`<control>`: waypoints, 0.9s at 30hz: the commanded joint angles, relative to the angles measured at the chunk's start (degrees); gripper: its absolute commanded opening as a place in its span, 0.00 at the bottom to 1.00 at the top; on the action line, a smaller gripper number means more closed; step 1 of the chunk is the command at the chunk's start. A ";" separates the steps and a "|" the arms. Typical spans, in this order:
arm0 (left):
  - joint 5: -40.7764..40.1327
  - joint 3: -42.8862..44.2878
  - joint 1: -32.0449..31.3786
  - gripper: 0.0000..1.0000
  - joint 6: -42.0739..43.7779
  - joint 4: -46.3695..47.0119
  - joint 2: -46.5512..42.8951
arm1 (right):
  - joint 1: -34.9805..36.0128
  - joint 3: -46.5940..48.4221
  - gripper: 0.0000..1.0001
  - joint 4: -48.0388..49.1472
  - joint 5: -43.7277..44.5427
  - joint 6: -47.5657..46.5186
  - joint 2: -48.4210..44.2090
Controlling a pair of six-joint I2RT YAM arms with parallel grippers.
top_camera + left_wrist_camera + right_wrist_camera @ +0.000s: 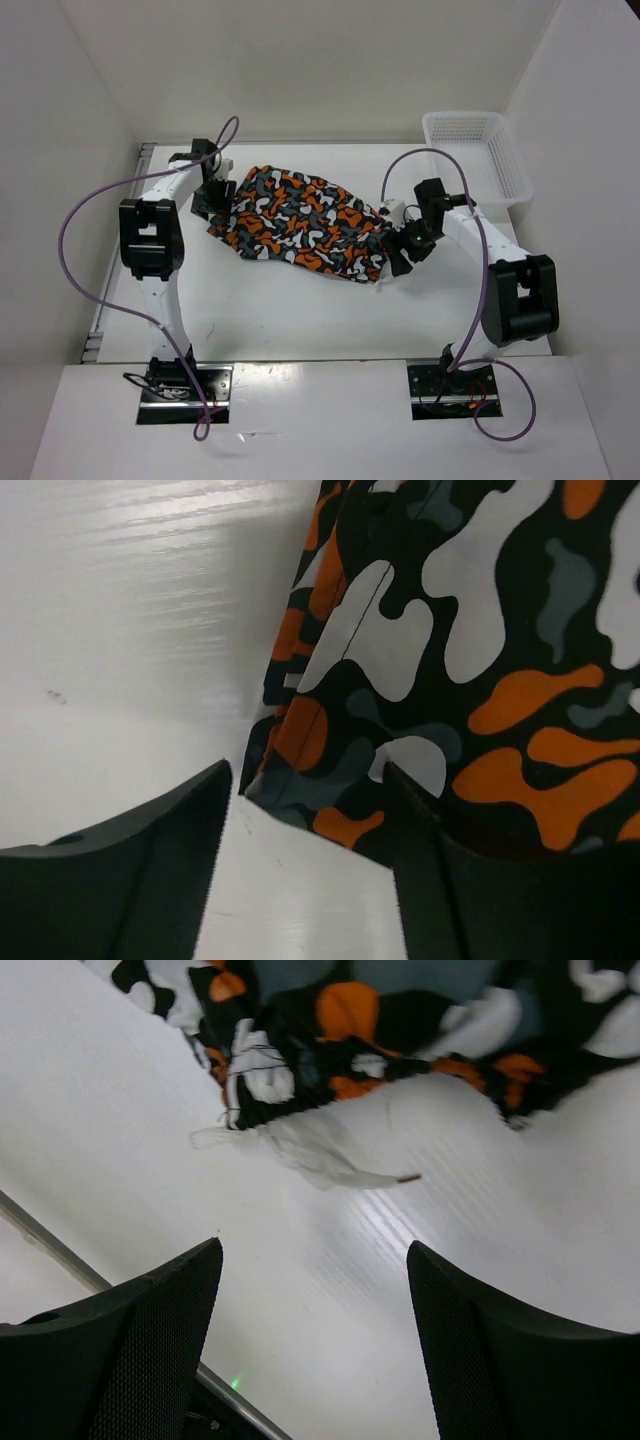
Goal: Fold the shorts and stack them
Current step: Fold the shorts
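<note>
Looking across the tabletop (300,320), we see the shorts (300,222) lying flat in its middle. Their long axis runs from far left to near right, so each end points at one arm. A white basket (478,150) stands at the far right corner, well apart from the fabric. Neither arm is clearly nearer: the left arm reaches forward along the left edge and turns its wrist inward, while the right arm bends in across the tabletop from the right. The left end effector (214,196) sits at the far-left end of the shorts, and the right end effector (399,252) sits just beside the near-right end. In the left wrist view the jaws stand wide with a corner of the shorts reaching between the fingertips, not yet gripped, and the fabric running off to one side. In the right wrist view the jaws are also wide but empty over bare tabletop. There the bunched edge of the shorts and a white strip (300,1150) of cord or label lie ahead, apart from the fingers. We judge the next grasp must close that gap.
</note>
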 commanded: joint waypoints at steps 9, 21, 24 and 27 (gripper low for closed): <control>8.70 -9.09 -0.21 0.18 0.21 0.15 -3.55 | -8.37 7.06 0.73 5.65 -2.68 6.22 -2.86; 0.72 -36.86 -3.28 0.24 0.21 -7.75 -29.02 | -9.43 8.82 0.67 19.17 -8.74 22.83 -1.54; -2.09 -38.72 -3.29 0.41 0.21 -10.83 -32.37 | -8.72 10.40 0.67 20.51 -6.73 24.95 0.21; -2.63 -33.57 -3.29 0.48 0.21 -13.47 -36.67 | -7.67 13.73 0.67 21.04 -3.31 24.95 2.22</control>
